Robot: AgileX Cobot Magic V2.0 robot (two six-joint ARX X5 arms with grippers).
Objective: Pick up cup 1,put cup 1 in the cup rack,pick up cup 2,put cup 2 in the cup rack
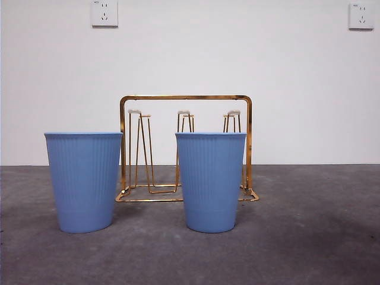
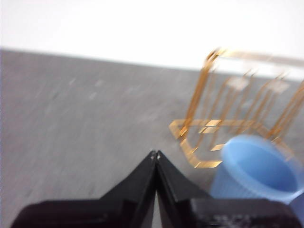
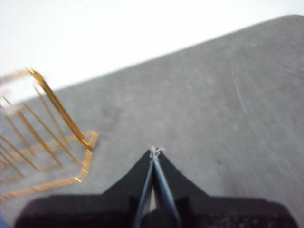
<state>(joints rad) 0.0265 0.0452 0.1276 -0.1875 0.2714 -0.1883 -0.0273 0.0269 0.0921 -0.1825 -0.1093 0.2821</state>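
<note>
Two blue ribbed cups stand upright on the grey table in the front view, one at the left (image 1: 84, 181) and one in the middle (image 1: 211, 181). The gold wire cup rack (image 1: 185, 148) stands behind and between them, its pale-tipped prongs bare. My left gripper (image 2: 155, 154) is shut and empty above the table, with the rack (image 2: 237, 114) and one blue cup (image 2: 256, 173) beside it. My right gripper (image 3: 156, 151) is shut and empty, with the rack (image 3: 47, 137) off to one side. Neither gripper shows in the front view.
A white wall with two sockets (image 1: 104, 13) (image 1: 361, 15) rises behind the table. Grey table surface (image 1: 314, 225) stretches to the right of the cups.
</note>
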